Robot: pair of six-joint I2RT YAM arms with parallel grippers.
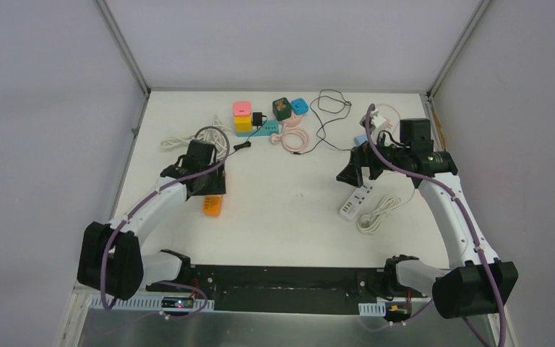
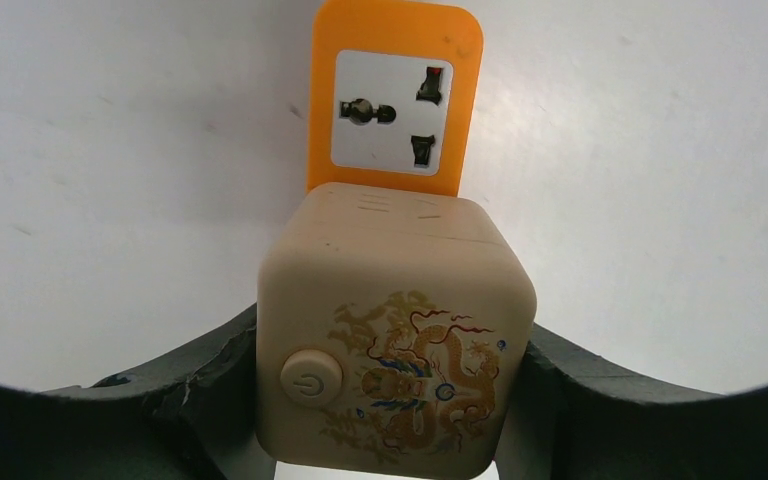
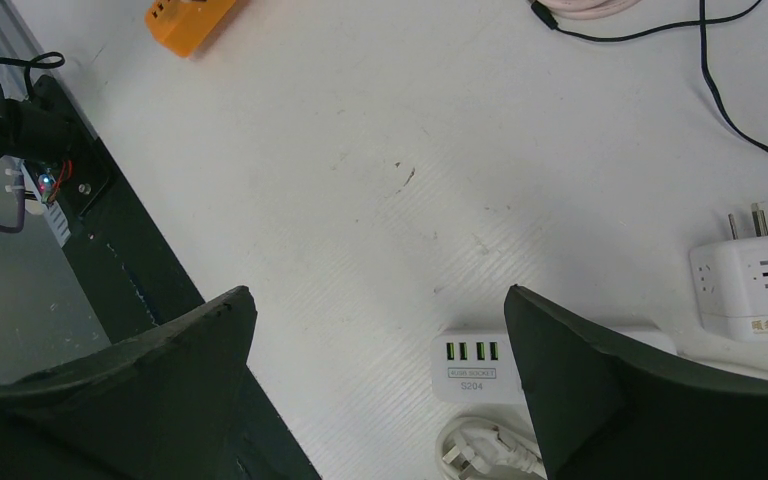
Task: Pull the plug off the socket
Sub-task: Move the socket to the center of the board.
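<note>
- The left end effector (image 2: 392, 345) is clamped on the beige cube plug (image 2: 390, 260). The orange socket block (image 2: 395, 110) lies just beyond its fingertips, and I cannot tell whether the two are joined.
- Risk: nothing pins the socket block to the worktop (image 3: 340, 150), so it may lift along with the plug.
- The right end effector (image 3: 378, 296) is spread wide and empty.
- The white power strip (image 3: 472, 368) beneath it reads "S204".

Near the left edge of the bench (image 1: 289, 217) lies a socket (image 1: 212, 206). Just behind it is a cube (image 2: 395, 350), held in the left gripper (image 1: 208, 189). Near the right edge lies a power strip (image 1: 354, 202), with its cord (image 1: 376, 214) on its right. Small blocks (image 1: 282, 108) sit along the far edge.
</note>
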